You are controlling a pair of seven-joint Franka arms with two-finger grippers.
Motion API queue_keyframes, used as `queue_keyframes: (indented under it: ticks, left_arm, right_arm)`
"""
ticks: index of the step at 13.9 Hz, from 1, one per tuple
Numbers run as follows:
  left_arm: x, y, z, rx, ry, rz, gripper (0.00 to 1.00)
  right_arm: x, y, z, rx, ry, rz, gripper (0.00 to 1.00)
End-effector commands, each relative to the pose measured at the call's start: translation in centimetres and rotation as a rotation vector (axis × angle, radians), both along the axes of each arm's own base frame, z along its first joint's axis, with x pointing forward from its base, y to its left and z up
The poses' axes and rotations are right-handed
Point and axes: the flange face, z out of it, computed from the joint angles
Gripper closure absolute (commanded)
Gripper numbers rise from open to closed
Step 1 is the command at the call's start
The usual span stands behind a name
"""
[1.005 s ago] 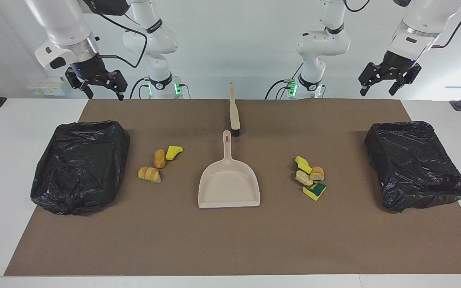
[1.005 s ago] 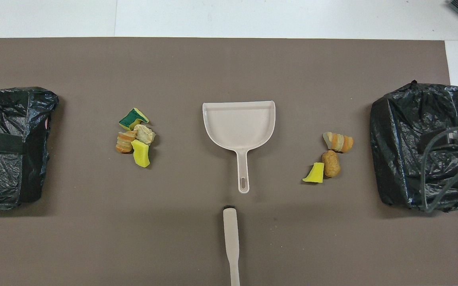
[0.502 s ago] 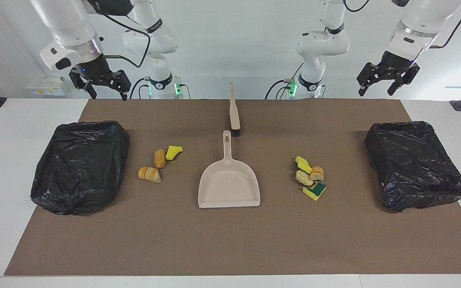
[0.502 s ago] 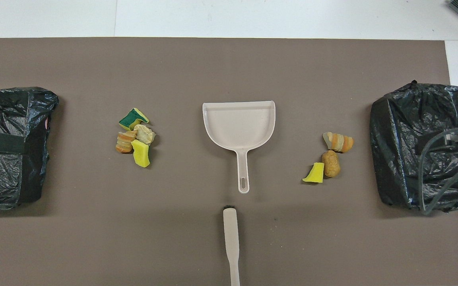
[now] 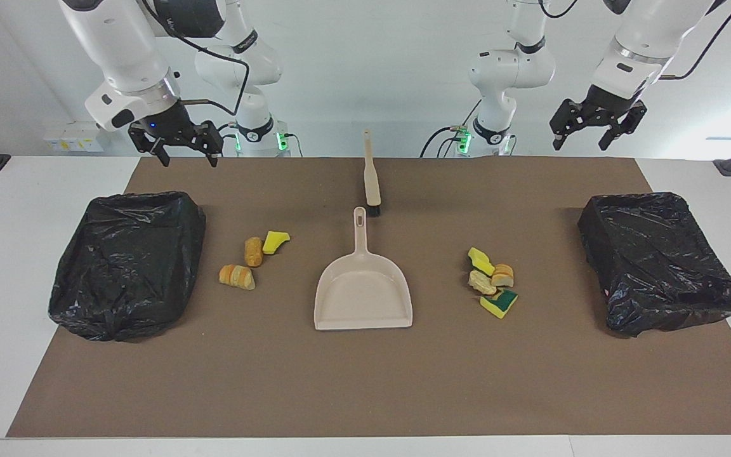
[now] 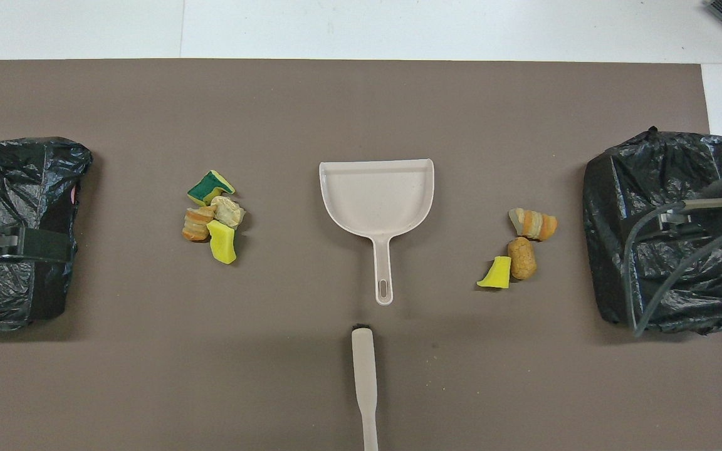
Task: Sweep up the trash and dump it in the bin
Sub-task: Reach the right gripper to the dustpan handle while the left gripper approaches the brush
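Trash [image 5: 491,280]: spongy yellow wedges, crusty orange-brown bread-like chunks

Both arms were up in the air, bent at the top and pointing down. The right claw [image 5: 186,152] hung high over the black bag on the right, at the right arm's end. Its two fingers were spread apart and it held nothing. The left claw [image 5: 584,138] hung a bit higher at the left arm's end, pointing straight down. Its fingers were spread apart too, with nothing between them.
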Motion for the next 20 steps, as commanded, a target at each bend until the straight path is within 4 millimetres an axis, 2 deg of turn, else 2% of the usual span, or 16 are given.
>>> queue_keyframes:
  ticks: [1,2,3,5,7,9,11,13,14,15,17,18,20]
  left_arm:
    - [-2.5,-2.4,-1.8,0.008,0.008,-0.029,0.0]
    - [-3.1,-3.8,-2.4,0.013,0.022,-0.04,0.0]
    - [-4.1,-5.3,-3.1,0.018,0.032,-0.046,0.0]
    - [-6.9,-8.3,-5.1,0.038,0.065,-0.029,0.0]
    - [-8.9,-10.8,-7.0,0.052,0.079,0.003,0.0]
    - [-11.2,-14.2,-8.2,0.069,0.089,-0.011,0.0]
    - [-13.6,-18.0,-10.2,0.069,0.066,0.006,0.0]
    - [-15.7,-20.3,-11.7,0.053,0.028,0.038,0.0]
    - [-16.6,-21.1,-12.5,0.055,0.027,0.019,0.0]
    - [-17.6,-22.1,-14.0,0.062,0.039,-0.004,0.0]
    - [-20.1,-24.7,-16.7,0.022,0.005,0.003,0.0]
    - [-21.0,-26.0,-17.9,0.009,-0.005,0.0,0.0]
    - [-23.0,-28.8,-21.7,0.002,0.018,-0.019,0.0]
  right_arm:
    - [1.2,2.8,-1.8,0.066,0.026,0.04,0.0]
    - [1.8,3.5,-2.5,0.071,0.027,0.04,0.0]
    - [2.2,5.4,-2.9,0.073,0.008,0.051,0.0]
    - [3.1,7.4,-4.4,0.074,-0.003,0.021,0.0]
    - [4.0,10.4,-5.9,0.078,-0.033,-0.012,0.0]
    - [4.6,13.9,-7.9,0.08,-0.048,-0.012,0.0]
    - [4.8,16.2,-9.4,0.078,-0.049,-0.006,0.0]
    - [4.9,18.0,-10.0,0.095,-0.077,0.011,0.0]
    - [5.1,18.3,-10.9,0.095,-0.067,0.013,0.0]
    - [5.4,18.7,-12.7,0.115,-0.036,0.0,0.0]
    - [4.8,22.0,-14.8,0.132,-0.018,-0.008,0.0]
    - [4.8,22.4,-16.0,0.125,-0.001,-0.012,0.0]
    - [3.3,24.2,-18.1,0.114,0.025,0.019,0.0]
